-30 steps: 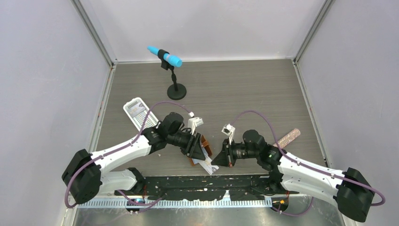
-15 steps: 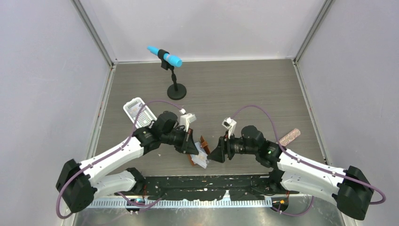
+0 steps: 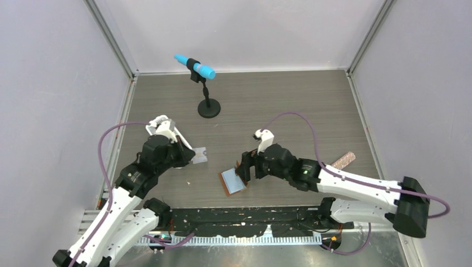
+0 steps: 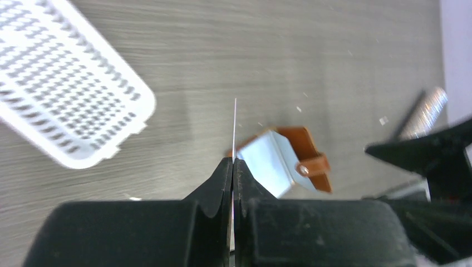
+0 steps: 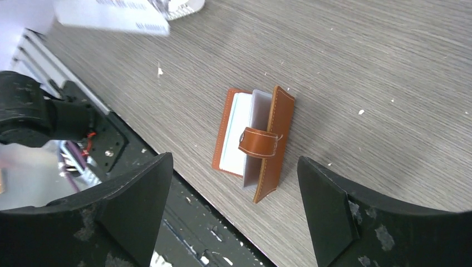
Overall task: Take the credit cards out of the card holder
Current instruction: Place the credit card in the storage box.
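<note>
Left claw [image 4: 232, 164] clenches one credit card [image 3: 199, 155] clear of the card holder [image 5: 256, 139]; right claw [image 5: 234, 161], released, hovers, likely to steady it.

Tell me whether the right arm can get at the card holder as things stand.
Probably yes. The right hand hangs open right above the card holder, with nothing between them; the left hand is off to the side, shut on a credit card.

The right gripper [image 5: 235, 160] has its jaws spread wide, touching nothing. Between them in view, the tan card holder [image 5: 253, 142] lies half open on the grey table [image 5: 362, 67]. A pale credit card [image 5: 111, 19] shows top left.
</note>
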